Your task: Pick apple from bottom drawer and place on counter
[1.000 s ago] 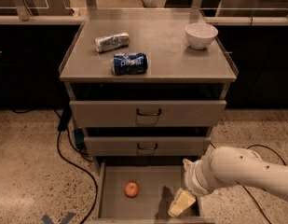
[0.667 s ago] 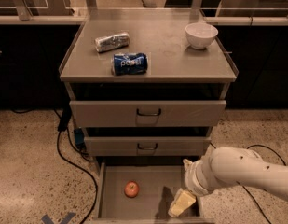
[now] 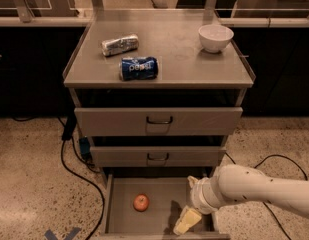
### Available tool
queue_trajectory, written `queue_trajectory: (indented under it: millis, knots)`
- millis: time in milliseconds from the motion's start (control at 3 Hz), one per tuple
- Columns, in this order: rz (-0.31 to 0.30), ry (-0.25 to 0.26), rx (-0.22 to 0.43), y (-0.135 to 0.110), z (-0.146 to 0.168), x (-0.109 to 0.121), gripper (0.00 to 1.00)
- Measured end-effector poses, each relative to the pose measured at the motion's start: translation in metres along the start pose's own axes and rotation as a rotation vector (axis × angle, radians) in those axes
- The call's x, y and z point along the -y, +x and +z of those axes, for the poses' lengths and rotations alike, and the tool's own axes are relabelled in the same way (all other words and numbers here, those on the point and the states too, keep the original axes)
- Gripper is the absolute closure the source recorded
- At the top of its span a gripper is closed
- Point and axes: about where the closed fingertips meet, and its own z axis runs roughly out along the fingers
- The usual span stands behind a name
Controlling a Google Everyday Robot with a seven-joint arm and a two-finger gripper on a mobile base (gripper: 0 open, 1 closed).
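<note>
Early stage: the bottom drawer (image 3: 123, 191) stands open, the apple (image 3: 141, 202) lies free on its floor, and the gripper (image 3: 186, 220) hangs inside nearby, not touching, its jaws fully open, so grasping and placing on the counter (image 3: 179, 54) remain.

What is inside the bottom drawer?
In the bottom drawer lies the apple, left of middle on the floor. The pincer hangs in its right side, apart from the apple. The floor under the pincer is covered.
</note>
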Motion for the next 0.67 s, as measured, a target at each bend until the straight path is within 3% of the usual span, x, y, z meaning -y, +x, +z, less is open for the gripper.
queue_trajectory:
  millis: [333, 667]
  knots:
    - [-0.017, -0.004, -0.010, -0.001, 0.041, 0.001, 0.00]
    - [-0.047, 0.030, -0.049, -0.024, 0.126, 0.005, 0.00]
